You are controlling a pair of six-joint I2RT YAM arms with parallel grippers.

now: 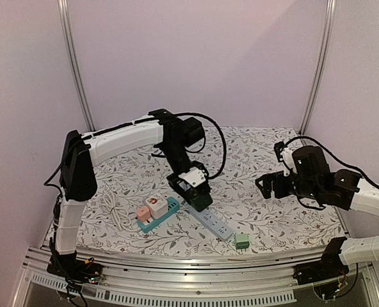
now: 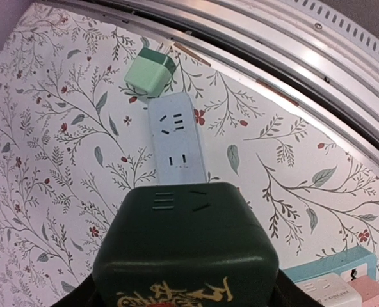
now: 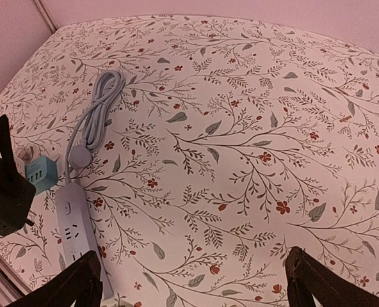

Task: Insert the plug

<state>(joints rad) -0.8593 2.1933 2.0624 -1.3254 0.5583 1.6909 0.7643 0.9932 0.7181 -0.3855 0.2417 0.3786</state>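
Plug (image 2: 186,249), a dark green cube, sits clamped in the left end effector (image 1: 196,192), just above the far end of the white power strip (image 2: 175,142). The wrist view looks down over the cube's top face to the strip's free sockets, so it is probably held this way to line its prongs up with one of them; the prongs themselves are hidden underneath. The cube does not touch the strip yet.

The right end effector (image 1: 269,185) hangs well apart to the right with its fingers spread wide and nothing between them, moving, clear of the work.

Counted on the counter (image 1: 273,217):
- one dark green plug
- two power strips, the white one and a teal one (image 1: 159,214)
- two adapters seated in the teal strip, a pink one (image 1: 143,214) and a white one (image 1: 155,206)
- one loose pale green adapter (image 2: 150,72) beside the white strip's near end
- one coiled grey cable (image 3: 96,102)
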